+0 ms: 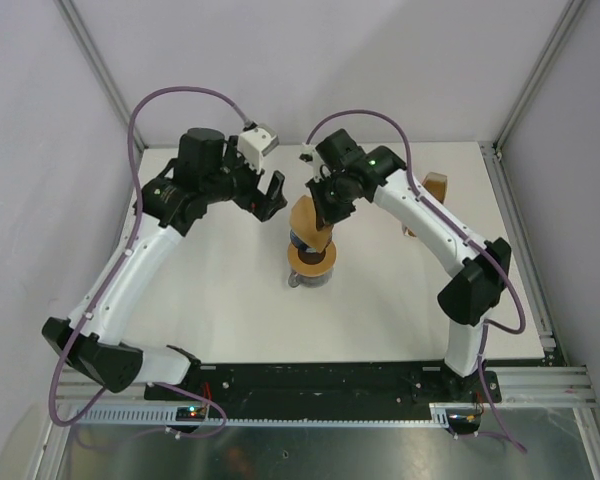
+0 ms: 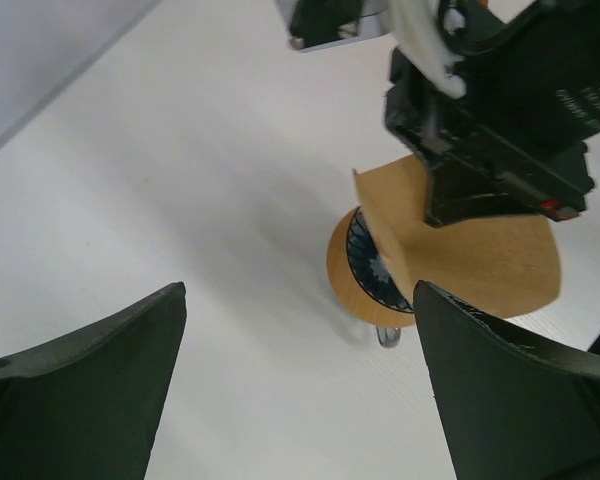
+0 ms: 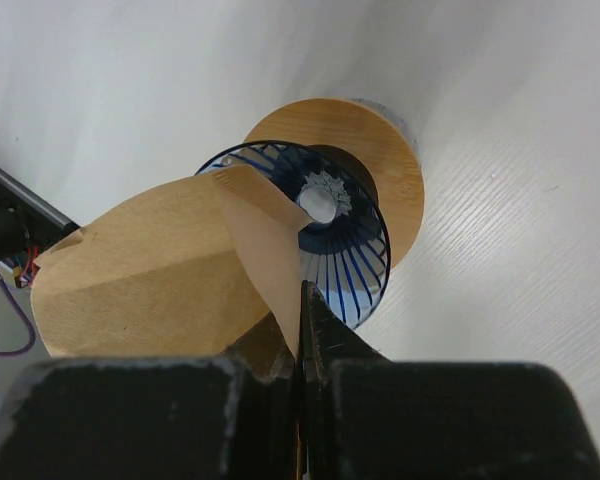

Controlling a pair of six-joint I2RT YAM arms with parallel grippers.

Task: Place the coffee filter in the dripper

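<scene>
My right gripper [image 1: 323,222] is shut on the edge of the coffee filter [image 1: 306,214], a tan paper cone held tilted just above the dripper. In the right wrist view the filter [image 3: 150,270] hangs left of the closed fingertips [image 3: 315,315], and its folded edge overlaps the left rim of the dripper [image 3: 345,245], a blue ribbed cone. The dripper sits in a flat brown ring [image 3: 390,165]. My left gripper [image 1: 273,196] is open and empty, just left of them. Its view looks between the fingers [image 2: 90,385] at the filter [image 2: 490,260] and the dripper [image 2: 368,265].
The brown ring [image 1: 313,263] rests on a glass jug whose handle [image 2: 388,336] peeks out below it. An orange-brown stack of filters [image 1: 437,186] stands at the back right, behind the right arm. White walls and metal posts close in the table.
</scene>
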